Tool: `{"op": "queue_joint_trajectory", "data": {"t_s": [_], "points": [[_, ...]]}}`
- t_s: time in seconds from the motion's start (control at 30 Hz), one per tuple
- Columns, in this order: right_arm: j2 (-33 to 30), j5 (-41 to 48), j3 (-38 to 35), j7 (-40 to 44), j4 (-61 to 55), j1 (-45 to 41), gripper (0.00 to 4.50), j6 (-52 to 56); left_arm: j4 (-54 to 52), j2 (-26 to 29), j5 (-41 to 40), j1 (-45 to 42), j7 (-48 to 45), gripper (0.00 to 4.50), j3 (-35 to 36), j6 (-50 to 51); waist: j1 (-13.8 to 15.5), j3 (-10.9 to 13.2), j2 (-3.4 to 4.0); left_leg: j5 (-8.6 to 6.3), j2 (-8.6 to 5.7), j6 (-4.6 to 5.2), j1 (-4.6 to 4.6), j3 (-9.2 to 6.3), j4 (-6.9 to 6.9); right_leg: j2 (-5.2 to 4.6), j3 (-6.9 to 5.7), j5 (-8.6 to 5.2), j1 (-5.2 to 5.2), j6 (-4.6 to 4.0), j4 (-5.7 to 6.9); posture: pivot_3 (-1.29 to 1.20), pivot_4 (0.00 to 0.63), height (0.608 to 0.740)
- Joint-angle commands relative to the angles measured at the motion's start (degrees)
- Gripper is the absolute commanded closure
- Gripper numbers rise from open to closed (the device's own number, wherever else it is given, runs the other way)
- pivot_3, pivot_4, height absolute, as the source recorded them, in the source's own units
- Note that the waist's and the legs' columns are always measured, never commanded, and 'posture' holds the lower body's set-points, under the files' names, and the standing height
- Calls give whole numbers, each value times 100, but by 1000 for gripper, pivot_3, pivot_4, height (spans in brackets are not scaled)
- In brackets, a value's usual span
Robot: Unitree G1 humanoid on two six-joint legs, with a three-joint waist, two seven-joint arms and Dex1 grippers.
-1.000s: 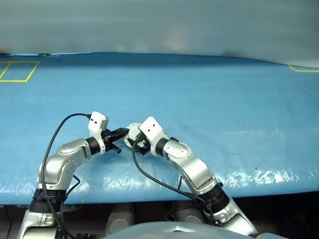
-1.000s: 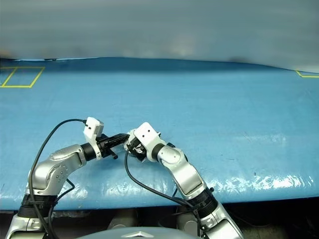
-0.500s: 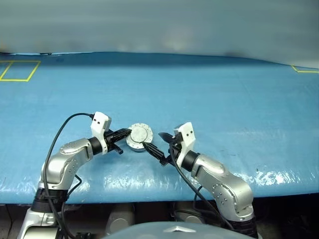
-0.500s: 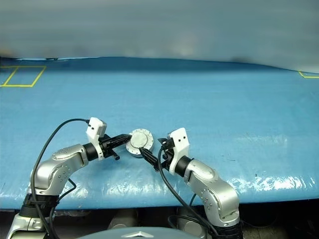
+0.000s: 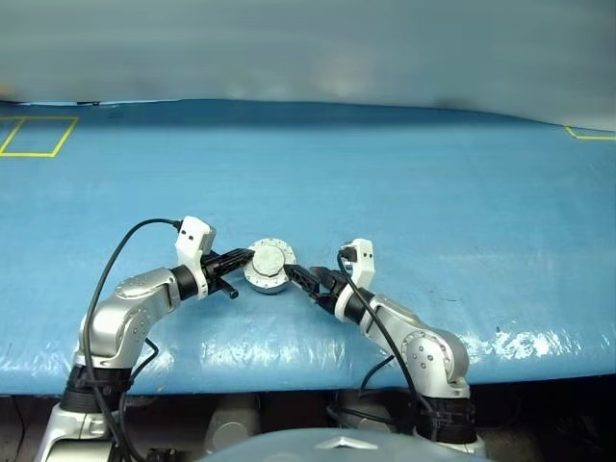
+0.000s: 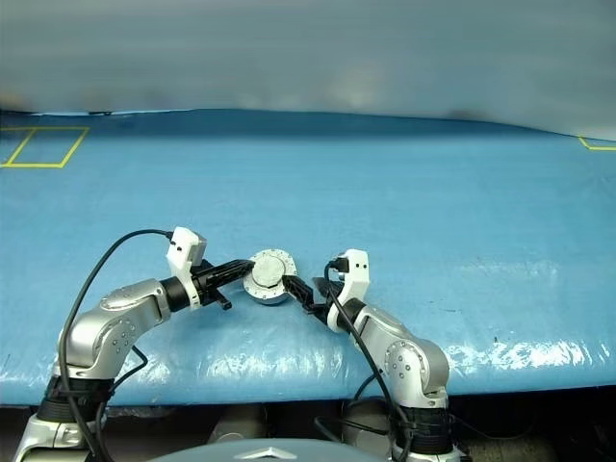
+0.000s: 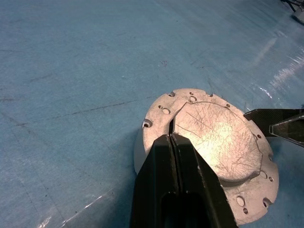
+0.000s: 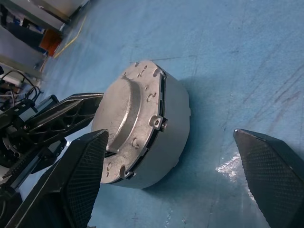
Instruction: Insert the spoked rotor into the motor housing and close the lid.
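The motor housing [image 5: 269, 274] sits on the blue table near its front edge, with the lid [image 5: 269, 259] lying flat on top, plain grey face up. The spoked rotor is hidden. My left gripper [image 5: 246, 258] is shut with nothing between its fingers, and its tips rest on the lid's left edge [image 7: 164, 114]. My right gripper [image 5: 297, 276] stands open just right of the housing and points at it. In the right wrist view the housing [image 8: 173, 118] lies ahead between the two spread fingers [image 8: 80, 183]. The left gripper [image 8: 61, 116] shows at its far side.
The blue cover [image 5: 433, 192] spreads wide behind and to both sides. A yellow taped square [image 5: 37, 137] marks the far left, and a yellow corner [image 5: 587, 134] marks the far right. The table's front edge [image 5: 289, 371] runs just below the arms.
The right gripper, which was on top of the housing, has drawn off to the right and rolled over beside it. The closed lid now shows. The left gripper has stayed put.
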Motion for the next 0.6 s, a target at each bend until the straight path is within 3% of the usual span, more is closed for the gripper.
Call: {"op": "queue_joint_trajectory", "data": {"t_s": [0.03, 0.47, 0.6], "points": [[818, 601, -89, -131, 68, -181, 45, -147, -90, -4, -21, 95, 27, 4500, -29, 147, -4, 0, 0, 0, 0, 0, 1, 0, -2, 0, 0, 1, 0, 1, 0, 0, 150, 740], [923, 2227, 75, -727, 942, -314, 45, 69, -63, -58, 15, 93, 42, 4500, -38, 184, -23, 0, 1, 0, 2, 0, 2, -1, -5, 2, -1, -1, 0, -1, 1, 0, 150, 740], [953, 2749, -49, -1053, 1226, -288, 959, 54, -83, -60, 23, 100, 45, 4500, -54, 188, -23, 0, 0, 0, 2, 1, 3, -1, -5, 2, -1, -3, 0, -4, 1, 0, 150, 740]]}}
